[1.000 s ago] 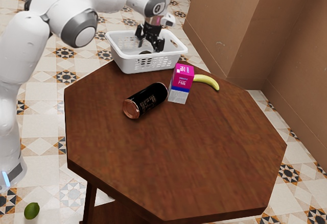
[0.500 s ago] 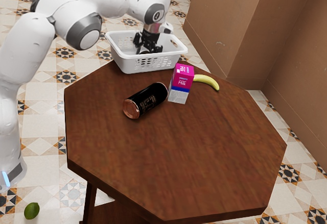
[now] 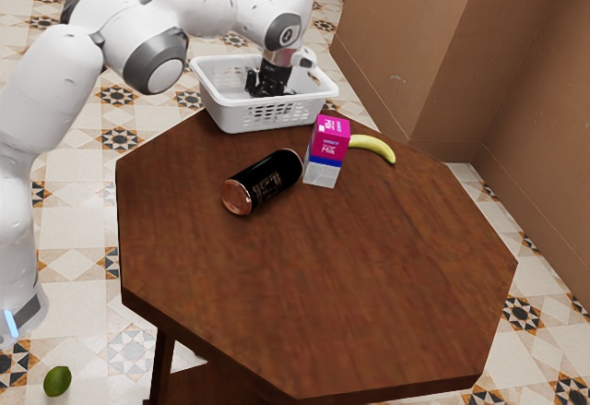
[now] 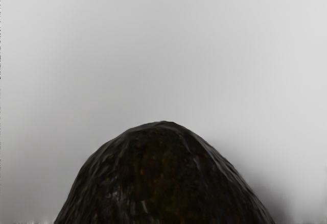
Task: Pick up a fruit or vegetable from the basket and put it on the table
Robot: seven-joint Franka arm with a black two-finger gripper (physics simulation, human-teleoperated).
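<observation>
The gripper (image 3: 269,86) is down inside the white basket (image 3: 221,114), which stands at the table's far edge in the exterior view. The basket's wall and the hand hide the fingertips, so how they stand cannot be made out. A dark, rough-skinned fruit or vegetable, avocado-like (image 4: 163,178), lies just under the hand in the wrist view, against the pale basket interior. On the wooden table (image 3: 323,285), a yellow banana (image 3: 373,148) rests behind the milk carton.
A pink and white milk carton (image 3: 326,151) stands upright in front of the basket, close to the banana. Beside it a black can with a copper end (image 3: 263,183) lies on its side. A green fruit (image 3: 57,381) is on the floor. Brown walls rise beyond the table.
My hand has lowered deeper into the basket, and the dark thing glimpsed there a second ago is now hidden in the exterior view. The carton, can and banana have stayed put.
</observation>
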